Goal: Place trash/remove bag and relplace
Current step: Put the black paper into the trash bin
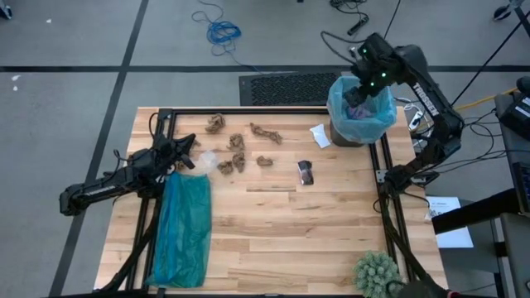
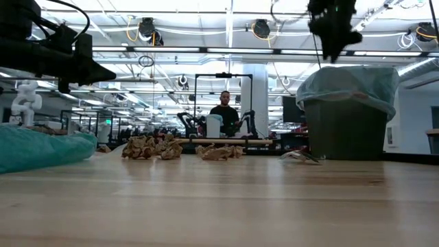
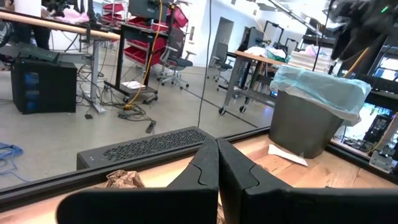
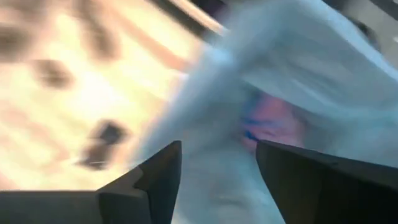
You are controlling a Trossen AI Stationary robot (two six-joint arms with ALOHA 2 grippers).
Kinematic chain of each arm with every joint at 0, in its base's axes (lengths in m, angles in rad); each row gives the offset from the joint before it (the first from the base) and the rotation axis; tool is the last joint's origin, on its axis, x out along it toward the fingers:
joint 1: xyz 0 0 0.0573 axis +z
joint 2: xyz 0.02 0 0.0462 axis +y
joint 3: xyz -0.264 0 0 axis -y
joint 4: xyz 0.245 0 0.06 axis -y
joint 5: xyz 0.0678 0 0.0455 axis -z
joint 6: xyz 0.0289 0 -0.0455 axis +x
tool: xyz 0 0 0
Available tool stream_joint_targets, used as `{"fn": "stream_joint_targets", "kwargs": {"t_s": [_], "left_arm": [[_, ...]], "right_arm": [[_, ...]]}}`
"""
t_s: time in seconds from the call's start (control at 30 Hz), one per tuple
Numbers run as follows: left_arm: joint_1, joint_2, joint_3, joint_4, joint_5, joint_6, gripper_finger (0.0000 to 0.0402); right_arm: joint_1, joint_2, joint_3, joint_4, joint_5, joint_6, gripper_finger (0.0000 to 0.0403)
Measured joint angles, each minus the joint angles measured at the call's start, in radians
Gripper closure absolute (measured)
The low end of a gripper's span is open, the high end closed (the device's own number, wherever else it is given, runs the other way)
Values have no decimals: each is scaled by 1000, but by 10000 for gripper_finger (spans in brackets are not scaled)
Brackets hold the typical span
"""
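Bag (image 1: 361, 112) is thin, crinkly, prob slippery; grab its folded rim on the bin (image 1: 348, 134). Right gripper (image 1: 365, 86) above it, jaws apart, holding nothing. Left gripper (image 1: 187, 154) closed, empty.

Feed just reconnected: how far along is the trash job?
Done: something pinkish already lies in the bin's blue bag. In hand: the right gripper hovers over it, jaws open and empty. Left: brown scraps, the white wad and the dark wrapper lie on the table; the bag swap isn't started. Left gripper waits shut.
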Motion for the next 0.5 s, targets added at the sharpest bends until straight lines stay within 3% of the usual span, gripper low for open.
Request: {"fn": "stream_joint_targets", "kwargs": {"t_s": [0.1, 0.23, 0.4, 0.5], "left_arm": [[0, 0, 0, 0, 0, 0, 401], [0, 0, 0, 0, 0, 0, 401], [0, 0, 0, 0, 0, 0, 401], [0, 0, 0, 0, 0, 0, 401]], "right_arm": [[99, -1, 72, -16, -128, -30, 204], [275, -1, 93, -17, -164, -89, 217], [508, -1, 14, 42, -176, -110, 226], [637, 0, -81, 106, -120, -83, 224]]}}
